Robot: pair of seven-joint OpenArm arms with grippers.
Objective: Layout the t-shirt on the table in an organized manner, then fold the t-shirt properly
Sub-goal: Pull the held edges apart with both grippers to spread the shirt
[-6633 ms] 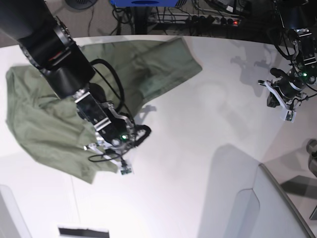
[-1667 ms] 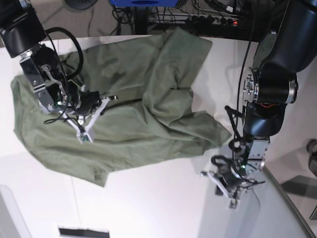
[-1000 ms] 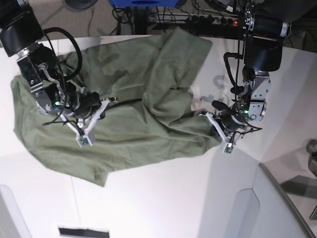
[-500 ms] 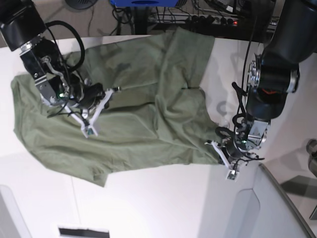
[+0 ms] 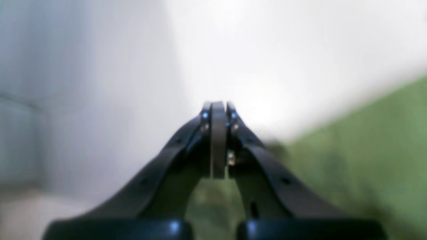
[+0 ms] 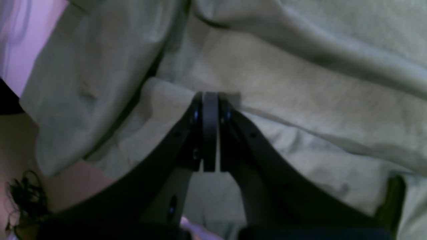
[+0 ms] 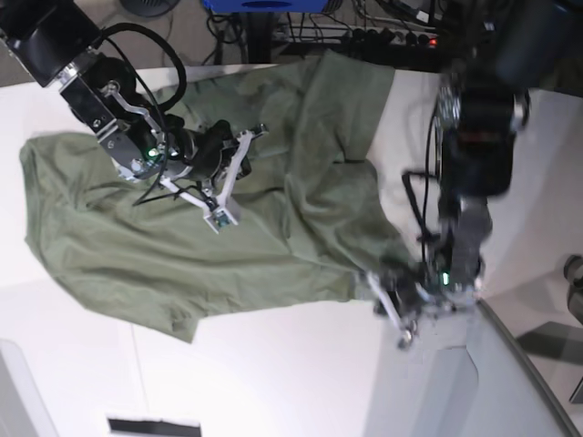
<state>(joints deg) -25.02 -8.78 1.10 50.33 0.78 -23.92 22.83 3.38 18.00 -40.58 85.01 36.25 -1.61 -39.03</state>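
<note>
The olive-green t-shirt (image 7: 137, 264) lies wrinkled and spread over the left and middle of the white table (image 7: 273, 364). My left gripper (image 7: 372, 278) is at the shirt's front right corner, shut on nothing. In the left wrist view its fingertips (image 5: 218, 106) meet over the bare table (image 5: 267, 50), with green cloth (image 5: 367, 150) to the right and underneath. My right gripper (image 7: 253, 134) is over the shirt's upper middle. In the right wrist view it is shut (image 6: 206, 96) and empty over the cloth (image 6: 300, 100).
A grey-white raised panel (image 7: 496, 382) stands at the front right, close to my left arm. Another pale panel (image 7: 14, 391) shows at the front left. Cables and a power strip (image 7: 392, 36) lie beyond the far edge.
My left gripper has moved toward the front edge. My right gripper has moved right and farther back across the shirt. The cloth lies flatter.
</note>
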